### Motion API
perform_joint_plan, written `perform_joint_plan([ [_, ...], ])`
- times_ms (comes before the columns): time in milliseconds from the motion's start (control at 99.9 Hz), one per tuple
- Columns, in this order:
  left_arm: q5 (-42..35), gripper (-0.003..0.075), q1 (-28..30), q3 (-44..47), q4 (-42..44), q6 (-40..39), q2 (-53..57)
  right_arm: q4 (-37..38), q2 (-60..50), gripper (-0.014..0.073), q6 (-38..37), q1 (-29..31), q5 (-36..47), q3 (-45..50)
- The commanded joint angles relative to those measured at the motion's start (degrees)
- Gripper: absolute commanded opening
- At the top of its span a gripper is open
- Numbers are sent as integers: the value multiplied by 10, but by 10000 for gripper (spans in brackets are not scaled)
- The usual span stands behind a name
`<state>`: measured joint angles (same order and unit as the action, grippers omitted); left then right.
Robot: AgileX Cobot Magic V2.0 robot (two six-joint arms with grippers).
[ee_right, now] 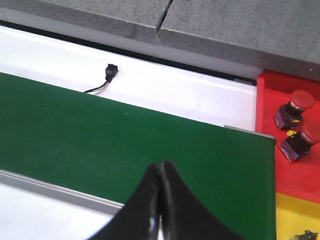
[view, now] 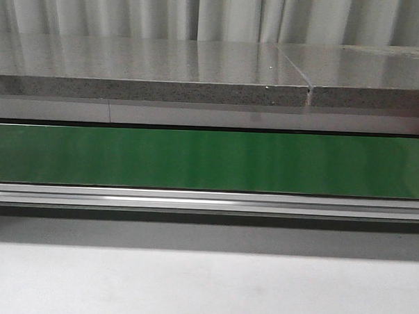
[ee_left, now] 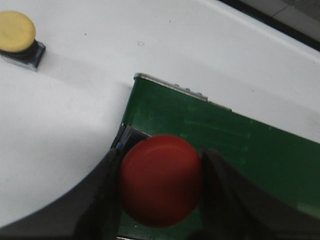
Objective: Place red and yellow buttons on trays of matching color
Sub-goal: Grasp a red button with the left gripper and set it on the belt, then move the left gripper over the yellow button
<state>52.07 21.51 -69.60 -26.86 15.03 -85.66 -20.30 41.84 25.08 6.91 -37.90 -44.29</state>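
Note:
In the left wrist view my left gripper [ee_left: 161, 175] is shut on a red button [ee_left: 160, 180], held over the end of the green belt [ee_left: 240, 150]. A yellow button [ee_left: 17, 32] on a dark base stands apart on the white table. In the right wrist view my right gripper [ee_right: 160, 167] is shut with nothing in it, above the green belt [ee_right: 100, 135]. Beyond the belt's end lies the red tray [ee_right: 290, 175] with two red buttons [ee_right: 295, 107] in it, and a corner of the yellow tray [ee_right: 292, 217] beside it. Neither gripper shows in the front view.
The front view shows the green belt [view: 209, 160] with its metal rail [view: 207, 201], a grey stone ledge [view: 150, 71] behind and white table [view: 204, 282] in front. A small black connector with a wire [ee_right: 109, 72] lies on the white strip beyond the belt.

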Motion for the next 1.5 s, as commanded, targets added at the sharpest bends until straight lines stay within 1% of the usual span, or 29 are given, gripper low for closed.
perform_joint_plan([
  [0, -42, -19, -16, 16, -36, 14, 32, -5, -3, -69, 5, 1, 35, -15],
  [180, -63, -19, -52, 41, -40, 21, 32, -5, -3, -69, 5, 1, 35, -15],
  [280, -75, -19, -62, 42, -41, 21, 28, -5, -3, -69, 5, 1, 35, -15],
  [670, -66, -18, -64, 42, -43, 21, -24, -5, -3, -69, 5, 1, 35, -15],
  [730, -62, -7, -64, 42, -43, 21, -28, -5, -3, -69, 5, 1, 35, -15],
  [780, -59, 32, -64, 42, -43, 21, -29, -5, -3, -69, 5, 1, 35, -15],
  [850, -57, 137, -64, 42, -43, 22, -29, -5, -3, -69, 5, 1, 35, -15],
  [900, -53, 253, -64, 42, -43, 22, -29, -5, -3, -69, 5, 1, 35, -15],
  [920, -52, 285, -64, 42, -43, 22, -29, -5, -3, -69, 5, 1, 35, -15],
  [971, -49, 408, -64, 42, -43, 22, -29, -5, -3, -69, 5, 1, 35, -15],
  [991, -49, 437, -64, 42, -43, 22, -29, -5, -3, -69, 5, 1, 35, -15],
  [1021, -49, 504, -64, 42, -43, 22, -29, -5, -3, -69, 5, 1, 35, -15],
  [1071, -48, 579, -64, 42, -43, 22, -29, -5, -3, -69, 5, 1, 35, -15],
  [1111, -48, 624, -64, 39, -47, 22, -29, -5, -3, -69, 5, 1, 35, -15],
  [1161, -45, 654, -64, 36, -55, 22, -29, -5, -3, -69, 5, 1, 35, -15],
  [1201, -43, 664, -64, 31, -62, 22, -29, -5, -3, -69, 5, 1, 35, -15],
  [1331, -29, 663, -64, -4, -65, 22, -29, -5, -3, -69, 5, 1, 35, -15],
  [1491, -31, 663, -58, -60, -65, 21, -29, -5, -3, -69, 5, 1, 34, -15],
])
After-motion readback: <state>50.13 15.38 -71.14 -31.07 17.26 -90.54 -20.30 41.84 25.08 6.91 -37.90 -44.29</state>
